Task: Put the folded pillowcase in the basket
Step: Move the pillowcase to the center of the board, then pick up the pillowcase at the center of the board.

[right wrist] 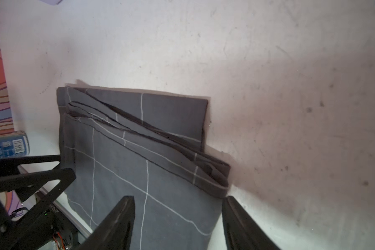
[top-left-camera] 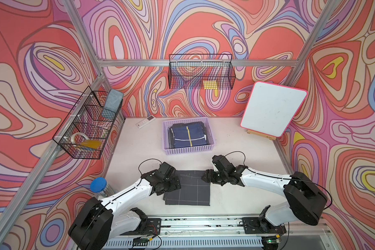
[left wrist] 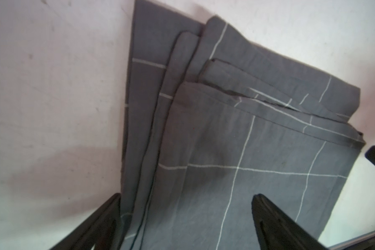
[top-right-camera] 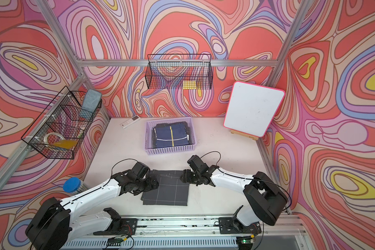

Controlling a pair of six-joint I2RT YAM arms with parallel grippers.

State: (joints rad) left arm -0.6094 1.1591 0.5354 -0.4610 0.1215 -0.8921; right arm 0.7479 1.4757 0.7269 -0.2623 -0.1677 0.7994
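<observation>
Where the bench (top-left-camera: 139,151) reaches its near left corner, a blue-lidded jar (top-left-camera: 98,184) stands upright beside the left arm (top-left-camera: 128,192). That arm rises from the rail (top-left-camera: 204,223) along the near edge, bends at a black joint and stretches low toward the bench's middle, wrist tipped down over the left edge of the pillowcase (top-left-camera: 191,190). The left gripper (left wrist: 186,195) has its jaws wide: one finger (left wrist: 106,216) sits at the cloth's edge, the other over the cloth, nothing pinched. The pillowcase, dark grey with thin white grid lines, lies folded flat near the middle of the near edge, its layers slightly offset, outside the basket (top-left-camera: 187,149), which stands near the middle of the far edge with a navy cloth (top-left-camera: 187,136) folded inside. The right arm (top-left-camera: 262,177) mirrors the left, its black joint out toward the right edge and forearm running low to the pillowcase's far right corner. The right gripper (right wrist: 179,197) has its jaws partly apart, one finger over the cloth and one just off its folded edge, gripping nothing. A whiteboard (top-left-camera: 273,110) leans on an easel (top-left-camera: 261,134) at the far right corner.
</observation>
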